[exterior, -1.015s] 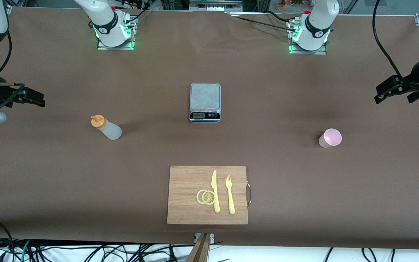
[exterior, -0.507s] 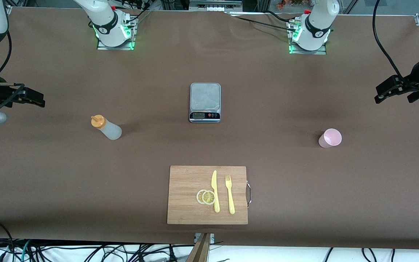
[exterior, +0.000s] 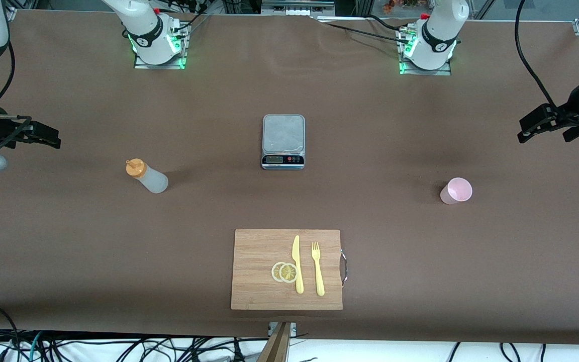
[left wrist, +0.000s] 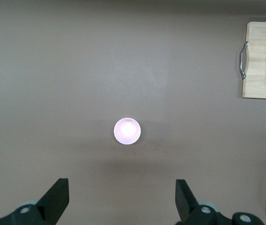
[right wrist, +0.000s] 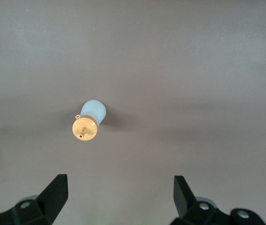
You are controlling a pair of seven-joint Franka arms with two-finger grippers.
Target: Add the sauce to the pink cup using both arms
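Sauce [exterior: 147,177] upright on brown table [exterior: 68,241] | left claw [left wrist: 122,206] wide | right claw [right wrist: 120,201] wide

You have one sauce bottle [exterior: 147,177], one pink cup [exterior: 456,191], one scale [exterior: 283,141], one cutting board [exterior: 256,261], one knife [exterior: 297,264], one fork [exterior: 317,268], and two lemon slices [exterior: 284,272].

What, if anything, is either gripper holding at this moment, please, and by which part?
Nothing is held: the left gripper and right gripper are open in the air.
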